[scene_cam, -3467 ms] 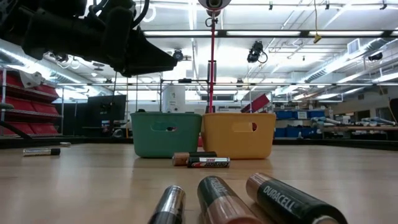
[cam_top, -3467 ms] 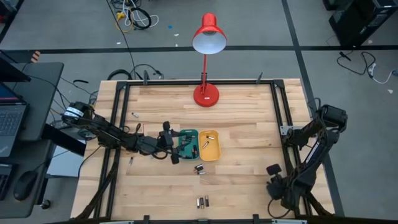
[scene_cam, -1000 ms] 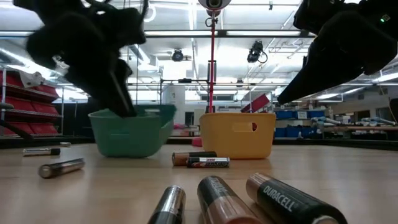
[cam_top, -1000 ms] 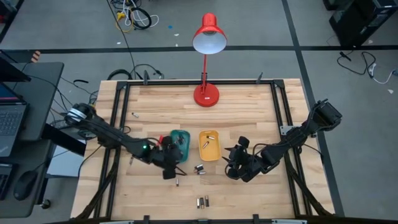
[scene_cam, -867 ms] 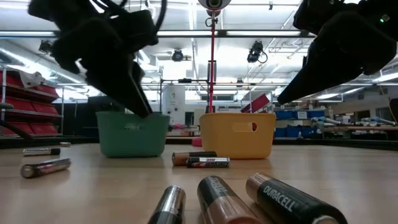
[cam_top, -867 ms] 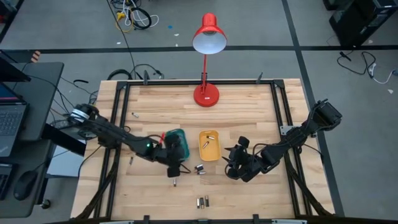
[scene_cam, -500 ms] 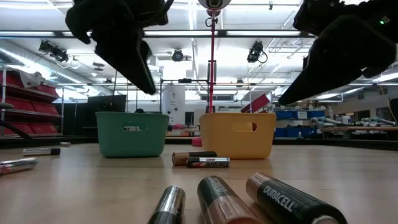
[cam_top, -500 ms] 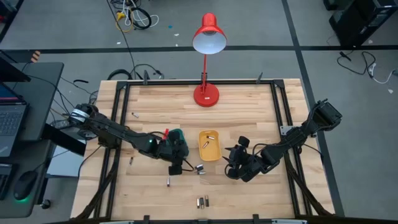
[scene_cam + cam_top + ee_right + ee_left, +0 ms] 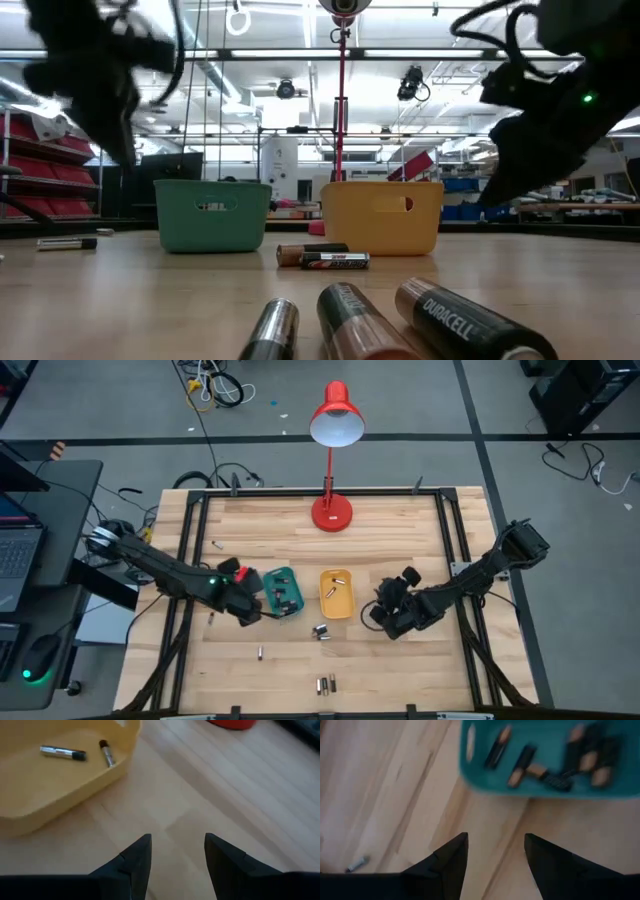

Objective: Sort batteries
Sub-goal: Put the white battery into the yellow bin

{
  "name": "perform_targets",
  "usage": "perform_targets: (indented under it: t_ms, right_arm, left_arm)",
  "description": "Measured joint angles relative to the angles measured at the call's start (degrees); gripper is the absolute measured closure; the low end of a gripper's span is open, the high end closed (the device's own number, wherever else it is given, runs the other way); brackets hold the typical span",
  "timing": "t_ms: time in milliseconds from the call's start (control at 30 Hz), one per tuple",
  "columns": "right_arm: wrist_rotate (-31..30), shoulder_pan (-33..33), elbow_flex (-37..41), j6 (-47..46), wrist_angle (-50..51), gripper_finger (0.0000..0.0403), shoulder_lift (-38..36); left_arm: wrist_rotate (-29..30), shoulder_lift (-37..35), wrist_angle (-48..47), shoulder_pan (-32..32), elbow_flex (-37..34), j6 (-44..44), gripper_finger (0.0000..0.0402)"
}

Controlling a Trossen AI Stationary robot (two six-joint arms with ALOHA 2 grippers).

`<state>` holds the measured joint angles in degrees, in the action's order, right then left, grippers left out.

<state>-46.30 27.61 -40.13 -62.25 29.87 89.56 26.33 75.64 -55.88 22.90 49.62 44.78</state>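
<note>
A teal tray (image 9: 283, 592) holding several batteries (image 9: 522, 767) stands beside a yellow tray (image 9: 336, 592) with two batteries (image 9: 63, 752). Loose batteries lie on the wood: a pair (image 9: 321, 631) in front of the trays, a group (image 9: 325, 684) at the near edge, and one (image 9: 260, 653) nearer the left. My left gripper (image 9: 495, 840) hovers open just left of the teal tray (image 9: 545, 780), nothing between its fingers. My right gripper (image 9: 175, 840) hovers open to the right of the yellow tray (image 9: 55, 785), also with nothing between its fingers.
A red desk lamp (image 9: 331, 512) stands at the far middle of the table. Two more small batteries (image 9: 211, 618) (image 9: 217, 545) lie on the left part. A black frame rail (image 9: 448, 540) runs along the right side. Bare wood lies between the trays and the near edge.
The teal tray, tipped a second ago under my left gripper, stands level now. My left gripper has drawn away toward the table's left edge. One battery has rolled leftward across the wood. My right gripper has turned and moved well over toward the yellow tray.
</note>
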Motion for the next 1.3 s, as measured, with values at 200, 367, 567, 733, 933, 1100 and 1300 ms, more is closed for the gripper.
perform_targets:
  t_ms: [200,367,567,733,933,1100,1300]
  right_arm:
    - [5.9,-4.9,5.4,11.3,-22.2,0.0233,0.0]
    - [8.0,-8.2,7.4,15.7,-30.2,0.0233,0.0]
    - [10.0,-10.6,7.6,18.7,-32.2,0.0233,0.1]
    - [10.4,-11.0,7.6,19.6,-32.4,0.0233,0.1]
    - [10.4,-11.0,7.6,20.0,-33.1,0.0233,0.1]
    - [10.4,-11.0,7.6,20.0,-35.1,0.0234,0.1]
    - [10.4,-10.9,7.6,20.0,-36.8,0.0241,0.1]
  left_arm:
    - [-2.1,-0.1,17.2,-3.1,-12.7,-3.1,0.0190]
    - [-2.8,0.1,30.6,-6.6,-15.9,-12.2,0.0190]
    - [-3.5,0.1,39.5,-12.5,-16.1,-22.3,0.0190]
    - [-7.0,0.1,45.2,-16.1,-16.1,-26.7,0.0190]
    - [-9.1,0.1,48.1,-17.0,-16.1,-26.6,0.0190]
    - [-10.8,1.2,50.5,-15.9,-16.1,-24.4,0.0190]
    - [-12.1,4.5,53.6,-13.4,-16.1,-23.1,0.0190]
